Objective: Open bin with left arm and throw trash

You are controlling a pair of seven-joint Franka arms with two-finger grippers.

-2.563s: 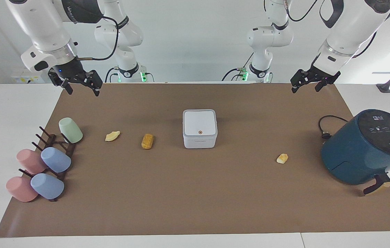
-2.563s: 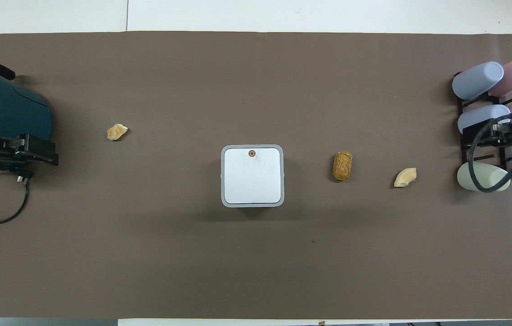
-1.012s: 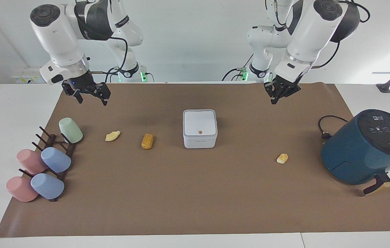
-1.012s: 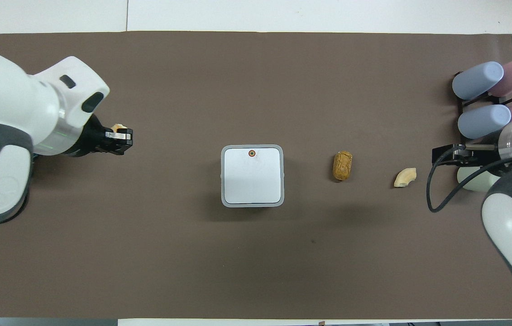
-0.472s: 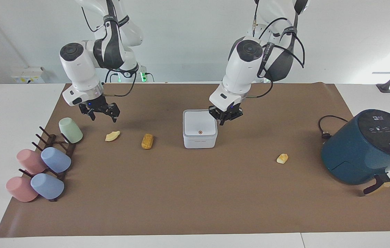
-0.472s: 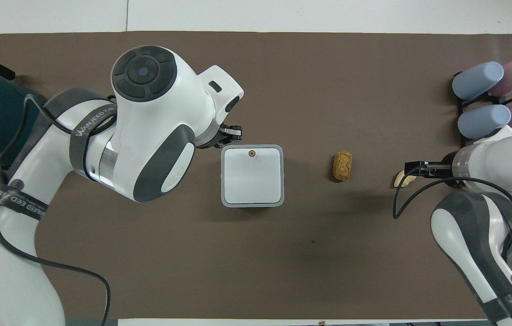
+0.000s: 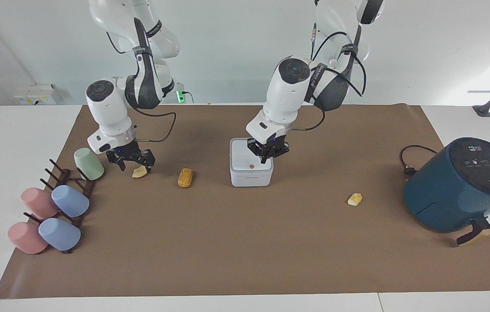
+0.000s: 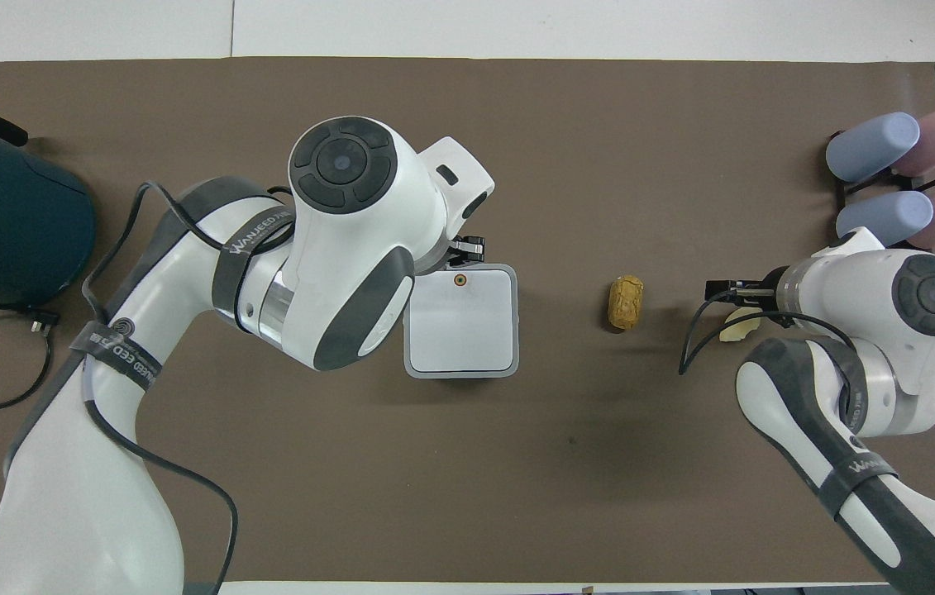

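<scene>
The white bin [image 7: 251,173] stands mid-mat with its lid down, the orange button [image 7: 251,166] on the lid's edge farthest from the robots. It also shows in the overhead view [image 8: 460,330]. My left gripper [image 7: 265,158] looks shut and empty, low over the lid beside the button; I cannot tell if it touches. My right gripper [image 7: 135,166] is open, low over the pale yellow wedge [image 7: 139,173]. The orange-brown lump [image 7: 185,177] lies between wedge and bin. The small yellow-white chunk [image 7: 354,199] lies toward the left arm's end.
A dark teal air fryer [image 7: 461,186] with its cable [image 7: 407,161] stands at the left arm's end. A rack of pastel cups [image 7: 54,203] stands at the right arm's end, beside the right gripper.
The left arm swung in from the air fryer's end and came down over the bin's lid, its fingers closing on the way. The right gripper moved almost straight down to the wedge.
</scene>
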